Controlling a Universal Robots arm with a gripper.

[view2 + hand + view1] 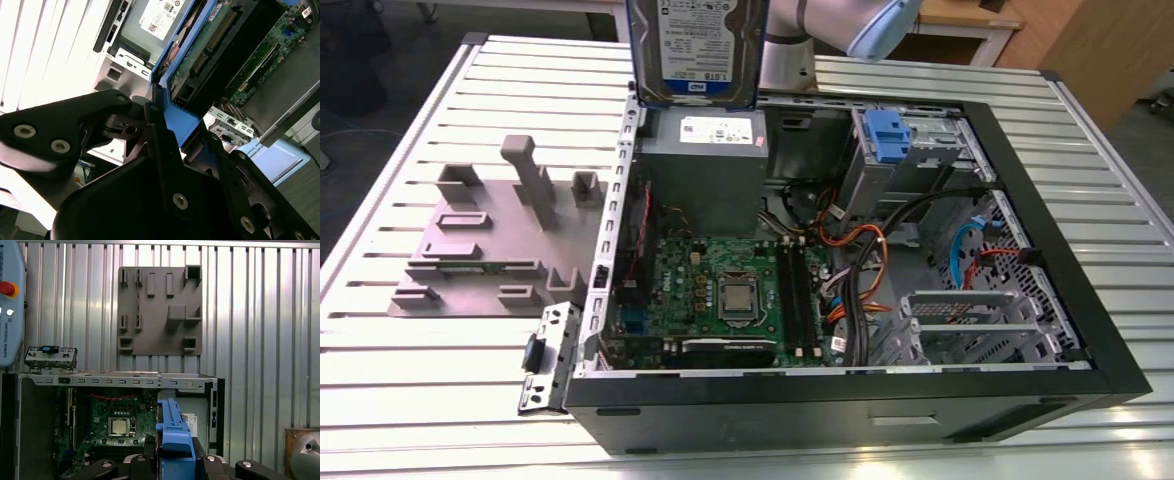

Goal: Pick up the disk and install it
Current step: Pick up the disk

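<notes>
— Ribbed metal table (pixel 427 380) under everything, as we see it. What is our gripper (pixel 173 462) doing?

— Its black fingers (pixel 149 452) are closed from both sides on the blue carrier of the disk (pixel 698 45), so we have it clamped. In the exterior view the disk hangs upright, label toward that camera. It sits just above the grey power supply (pixel 707 160), at the end of the open computer case (pixel 854 405) farthest from that camera.

— How do we reckon it handles?

— Stiff, and dense for its size, we judge; a knock would hurt it. The second wrist view shows its bare circuit board (pixel 197 55) and connector. So the plastic side rails are the place for us to hold, never that face. Smooth plastic could slip, or flex under a hard squeeze.

— And room around it?

— Open air above the case. Below, we count hard edges: the case's sheet-metal rim, the power supply's top, the silver cage (pixel 961 320) toward the exterior view's right. Orange and black cables (pixel 854 250) sprawl between the motherboard (pixel 720 290) and the bay with the blue latch (pixel 887 135). The grey fixture plate (pixel 480 240) lies on the exterior view's left, beside the case and well apart from the disk.
</notes>
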